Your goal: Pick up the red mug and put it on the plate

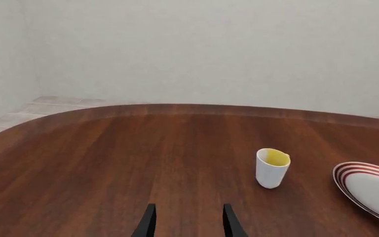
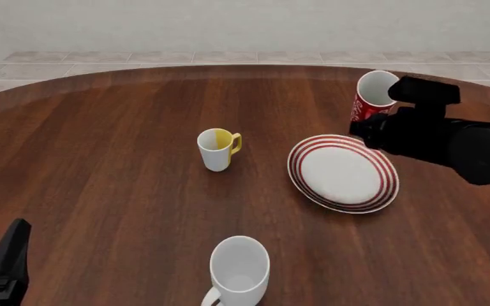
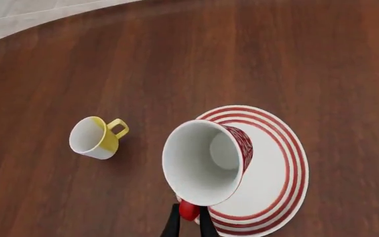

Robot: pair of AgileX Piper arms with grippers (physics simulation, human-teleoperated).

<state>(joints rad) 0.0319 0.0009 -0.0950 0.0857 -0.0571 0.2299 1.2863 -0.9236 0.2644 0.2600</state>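
Right wrist view: our right gripper (image 3: 189,222) fingers pinch the red mug (image 3: 206,163) by its handle, upright above the plate (image 3: 268,197) for lowering; left gripper (image 1: 187,222) fingers spread, idle.

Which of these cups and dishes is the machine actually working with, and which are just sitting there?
In use:
red mug, held by the right gripper
plate

Just lying about:
white-and-yellow mug
plain white mug

Three mugs (image 2: 374,95) (image 2: 217,150) (image 2: 239,268), one plate (image 2: 344,173).
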